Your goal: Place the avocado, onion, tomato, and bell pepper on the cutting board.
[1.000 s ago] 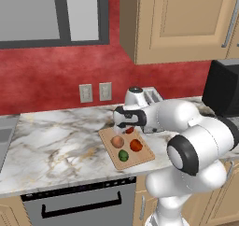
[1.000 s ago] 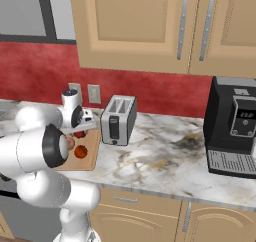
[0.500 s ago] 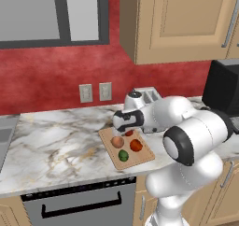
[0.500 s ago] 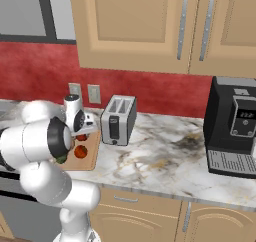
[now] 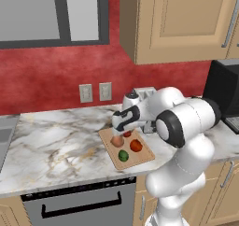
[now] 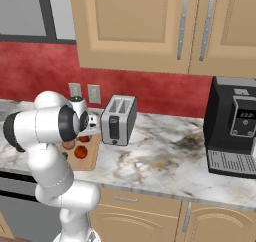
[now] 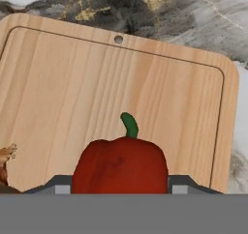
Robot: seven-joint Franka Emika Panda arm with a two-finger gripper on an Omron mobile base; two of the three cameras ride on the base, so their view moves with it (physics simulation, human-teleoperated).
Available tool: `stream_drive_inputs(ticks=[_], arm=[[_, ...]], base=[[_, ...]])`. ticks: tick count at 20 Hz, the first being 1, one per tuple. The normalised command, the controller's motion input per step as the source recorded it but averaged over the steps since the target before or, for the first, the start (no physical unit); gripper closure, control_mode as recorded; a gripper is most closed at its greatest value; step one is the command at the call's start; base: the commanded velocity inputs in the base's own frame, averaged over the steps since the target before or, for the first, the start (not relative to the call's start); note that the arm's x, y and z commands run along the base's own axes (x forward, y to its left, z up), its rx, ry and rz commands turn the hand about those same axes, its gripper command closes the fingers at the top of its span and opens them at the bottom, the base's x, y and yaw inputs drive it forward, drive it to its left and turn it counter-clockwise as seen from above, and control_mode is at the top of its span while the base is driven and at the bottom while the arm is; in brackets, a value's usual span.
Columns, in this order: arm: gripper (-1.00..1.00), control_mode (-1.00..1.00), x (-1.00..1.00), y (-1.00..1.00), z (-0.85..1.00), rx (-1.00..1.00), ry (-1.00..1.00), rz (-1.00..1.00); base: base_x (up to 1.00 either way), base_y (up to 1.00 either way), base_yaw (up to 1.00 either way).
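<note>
The light-brown cutting board (image 5: 140,158) (image 7: 63,78) (image 6: 92,161) lies on the marble counter. On it sit the tan onion (image 5: 116,141) (image 6: 68,145), the orange-red tomato (image 5: 136,145) (image 6: 81,152) and the green avocado (image 5: 123,155). My gripper (image 5: 123,128) (image 7: 118,185) hangs low over the board's far part, shut on the deep-red bell pepper (image 7: 121,165) (image 5: 127,134), whose green stem points away from the hand. I cannot tell whether the pepper touches the board. The onion's brown skin (image 7: 5,155) shows at the left edge of the hand view.
A silver toaster (image 6: 118,120) stands just behind and right of the board. A black coffee machine (image 6: 235,126) stands at the far right of the counter. Wall outlets (image 5: 95,92) sit on the red backsplash. Bare marble (image 5: 56,141) stretches left of the board.
The hand has come down a little toward the board with the bell pepper still in its grip, and the elbow has swung farther away. The onion, tomato and avocado have not moved.
</note>
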Motion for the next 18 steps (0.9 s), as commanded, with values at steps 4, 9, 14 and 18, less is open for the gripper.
stream_drive_inputs(ticks=[4, 9, 14, 18], arm=[[1.0, -1.0, 0.35, 0.0, -0.24, 0.0, 0.06, -0.05], [1.0, -1.0, 0.18, 0.0, -0.24, 0.0, 0.03, -0.04], [-1.0, -1.0, 0.0, 0.0, -0.17, 0.0, 0.0, -0.02], [-1.0, -1.0, -0.03, 0.0, 0.0, 0.0, 0.0, 0.0]], base=[[0.0, 0.0, 0.0], [0.0, 0.0, 0.0], [0.0, 0.0, 0.0], [0.0, 0.0, 0.0]])
